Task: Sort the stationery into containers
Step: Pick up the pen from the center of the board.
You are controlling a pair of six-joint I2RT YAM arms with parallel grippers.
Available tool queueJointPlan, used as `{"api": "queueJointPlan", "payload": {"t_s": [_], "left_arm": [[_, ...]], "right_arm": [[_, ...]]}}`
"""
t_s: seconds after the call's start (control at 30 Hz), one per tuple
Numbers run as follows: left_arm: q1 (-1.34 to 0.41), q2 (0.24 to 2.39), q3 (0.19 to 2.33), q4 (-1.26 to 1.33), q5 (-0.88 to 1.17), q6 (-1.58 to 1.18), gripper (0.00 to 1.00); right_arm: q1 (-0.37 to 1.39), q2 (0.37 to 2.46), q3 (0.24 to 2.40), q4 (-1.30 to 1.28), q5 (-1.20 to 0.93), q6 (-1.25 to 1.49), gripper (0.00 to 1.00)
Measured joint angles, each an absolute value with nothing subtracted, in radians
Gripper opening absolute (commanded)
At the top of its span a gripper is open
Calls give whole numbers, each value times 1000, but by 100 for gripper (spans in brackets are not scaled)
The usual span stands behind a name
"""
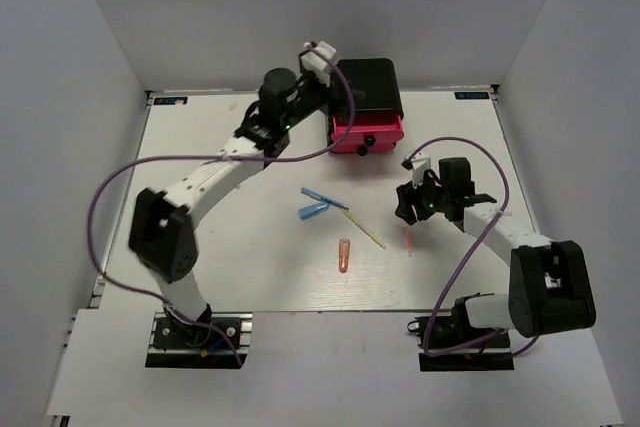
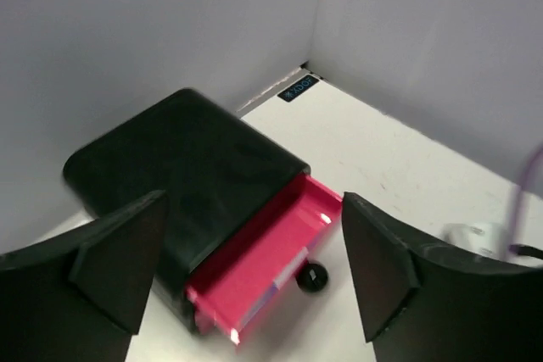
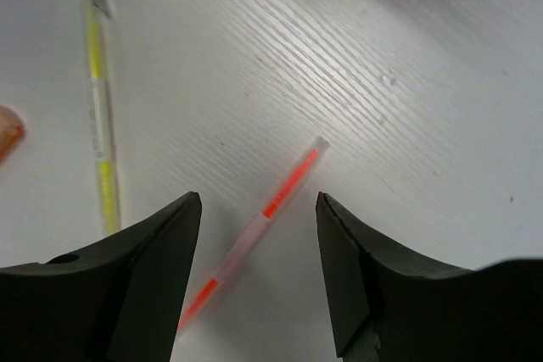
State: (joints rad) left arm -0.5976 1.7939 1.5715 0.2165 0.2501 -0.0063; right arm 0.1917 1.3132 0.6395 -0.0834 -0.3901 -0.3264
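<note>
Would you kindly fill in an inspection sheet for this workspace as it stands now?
Surface: white table, ridged, no spills seen.
Job's things: black box at the far edge, one pink drawer pulled open; blue marker, thin blue pen, yellow-green pen, small orange tube and orange-red pen lie loose mid-table.
Clutter: nothing seen.
Grippers: left gripper open above the drawer; right gripper open, straddling the orange-red pen, not gripping.
Cables: purple cables, one looping off each arm.
Surroundings: plain grey walls on three sides.
</note>
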Motion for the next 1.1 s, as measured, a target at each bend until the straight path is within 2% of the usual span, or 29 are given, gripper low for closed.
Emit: {"api": "queueJointPlan", "payload": {"t_s": [0.2,0.33,0.43,0.57,0.6,0.7,0.87,1.1], "left_arm": [[-598,1385,1197,201,108,-162,100],[-598,1260,1036,147,-4,-282,100],[-599,1278,1005,53,-81,-362,100],[-598,1305,965,-38,-136,-435,100],[-598,1305,952,-48,-140,-447,100],[-598,1314,927,-62,-138,-481,100],[-598,1380,926,-59,-102,-515,100],[-598,1485,925,-64,-52,-518,98]], "right_arm": [[197,1405,648,-102,-274,-319,60],[198,1475,681,-113,-226,-322,54],[199,1496,697,-115,-205,-324,47],[202,1513,714,-117,-181,-327,30],[203,1514,715,-118,-178,-329,24],[203,1514,717,-124,-175,-332,17],[202,1501,723,-170,-234,-362,17],[202,1365,849,-319,-542,-509,13]]}}
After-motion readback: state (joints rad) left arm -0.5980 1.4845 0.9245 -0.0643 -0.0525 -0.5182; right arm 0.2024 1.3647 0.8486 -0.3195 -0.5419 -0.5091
